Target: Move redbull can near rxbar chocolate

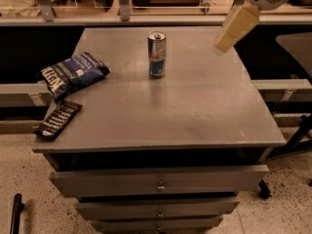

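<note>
While my cream tool is hovering over the far right of the grey bench, wide open, the slim blue-and-silver redbull can is standing ungrasped at the far middle, well apart from the flat black rxbar chocolate front-left.

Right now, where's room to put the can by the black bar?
Bare tabletop lies right of the rxbar chocolate, in front of the redbull can. The chip bag crowds the left edge. The claw hangs over the far right.
</note>
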Controlling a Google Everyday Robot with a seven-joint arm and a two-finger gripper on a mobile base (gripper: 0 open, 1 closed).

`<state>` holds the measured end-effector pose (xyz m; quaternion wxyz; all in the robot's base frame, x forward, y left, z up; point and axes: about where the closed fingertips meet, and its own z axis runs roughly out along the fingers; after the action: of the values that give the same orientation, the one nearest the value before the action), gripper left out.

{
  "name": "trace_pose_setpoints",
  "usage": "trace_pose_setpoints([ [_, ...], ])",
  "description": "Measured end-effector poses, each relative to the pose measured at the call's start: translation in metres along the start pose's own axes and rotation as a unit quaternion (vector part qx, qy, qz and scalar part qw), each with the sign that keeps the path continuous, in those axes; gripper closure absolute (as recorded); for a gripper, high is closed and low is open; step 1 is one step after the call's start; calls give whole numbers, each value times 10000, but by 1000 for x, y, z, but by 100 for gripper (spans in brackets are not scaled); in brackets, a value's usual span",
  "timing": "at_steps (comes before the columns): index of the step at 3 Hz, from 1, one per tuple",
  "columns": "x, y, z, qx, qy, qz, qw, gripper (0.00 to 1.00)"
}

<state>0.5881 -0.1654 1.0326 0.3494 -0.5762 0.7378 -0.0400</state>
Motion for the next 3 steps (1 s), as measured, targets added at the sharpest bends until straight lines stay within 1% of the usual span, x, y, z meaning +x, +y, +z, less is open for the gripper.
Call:
trace_pose_setpoints([
  [1,-48,-47,25,353,-761,54,9965,0],
  [2,-77,-74,61,369,-1728,450,9832,0],
  [3,-96,-79,96,169,-2745,982,9564,0],
])
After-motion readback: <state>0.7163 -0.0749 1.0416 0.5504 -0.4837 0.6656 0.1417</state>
